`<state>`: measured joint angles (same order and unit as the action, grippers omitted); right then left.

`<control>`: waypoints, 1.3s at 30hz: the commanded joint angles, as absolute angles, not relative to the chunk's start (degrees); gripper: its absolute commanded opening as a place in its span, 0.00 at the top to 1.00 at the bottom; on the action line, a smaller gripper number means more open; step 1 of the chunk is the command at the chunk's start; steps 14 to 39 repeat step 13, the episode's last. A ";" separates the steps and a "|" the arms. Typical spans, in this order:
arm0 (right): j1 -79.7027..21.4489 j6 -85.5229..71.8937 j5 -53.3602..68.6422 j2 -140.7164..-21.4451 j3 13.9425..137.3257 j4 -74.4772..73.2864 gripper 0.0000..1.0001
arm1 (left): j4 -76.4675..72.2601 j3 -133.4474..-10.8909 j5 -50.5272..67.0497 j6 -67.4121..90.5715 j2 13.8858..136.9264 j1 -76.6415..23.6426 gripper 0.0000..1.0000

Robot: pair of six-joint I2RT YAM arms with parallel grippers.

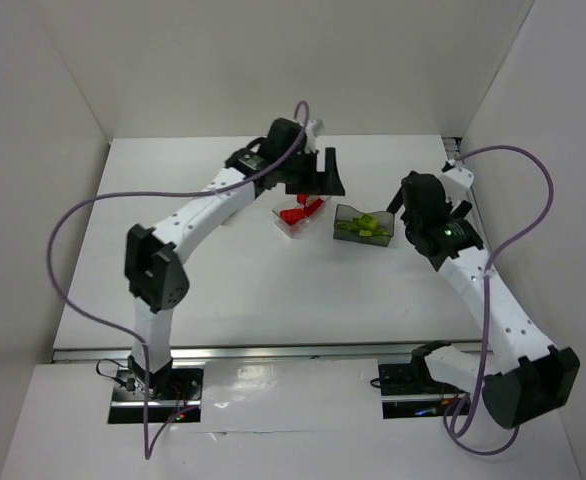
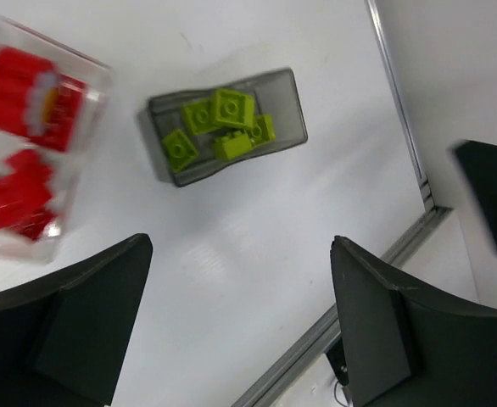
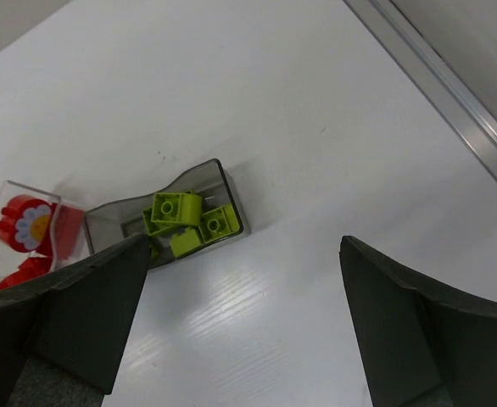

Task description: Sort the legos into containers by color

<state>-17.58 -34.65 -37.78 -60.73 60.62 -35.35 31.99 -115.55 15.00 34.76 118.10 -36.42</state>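
Since the red legos [image 2: 18, 95] lie in the clear tray [image 2: 83, 140] and the yellow-green legos [image 2: 221, 119] in the grey tray [image 2: 287, 95] beside it, near the worktop's [image 1: 233, 290] middle, the left fingers [image 2: 70, 331] and right fingers [image 3: 79, 314] hover wide and empty.

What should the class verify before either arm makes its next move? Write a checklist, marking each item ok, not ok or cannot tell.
1. Left gripper open and empty: ok.
2. Right gripper open and empty: ok.
3. Grey tray holds only yellow-green bricks: ok.
4. Clear tray holds only red bricks: ok, as far as visible.
5. Tan tray located: cannot tell, not visible in any view.
6. No loose bricks left on the table: cannot tell, the left arm hides part.
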 commanded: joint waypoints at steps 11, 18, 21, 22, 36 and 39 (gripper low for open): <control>-17.49 -39.56 -40.52 -70.31 63.46 -40.78 0.00 | 42.11 -91.88 -11.33 26.90 79.30 -22.24 0.05; -17.49 -39.55 -40.52 -70.92 62.75 -40.78 0.00 | 40.09 -88.70 -12.91 26.37 73.76 -20.75 0.05; -17.49 -39.55 -40.52 -70.92 62.75 -40.78 0.00 | 40.09 -88.70 -12.91 26.37 73.76 -20.75 0.05; -17.49 -39.55 -40.52 -70.92 62.75 -40.78 0.00 | 40.09 -88.70 -12.91 26.37 73.76 -20.75 0.05; -17.49 -39.55 -40.52 -70.92 62.75 -40.78 0.00 | 40.09 -88.70 -12.91 26.37 73.76 -20.75 0.05; -17.49 -39.55 -40.52 -70.92 62.75 -40.78 0.00 | 40.09 -88.70 -12.91 26.37 73.76 -20.75 0.05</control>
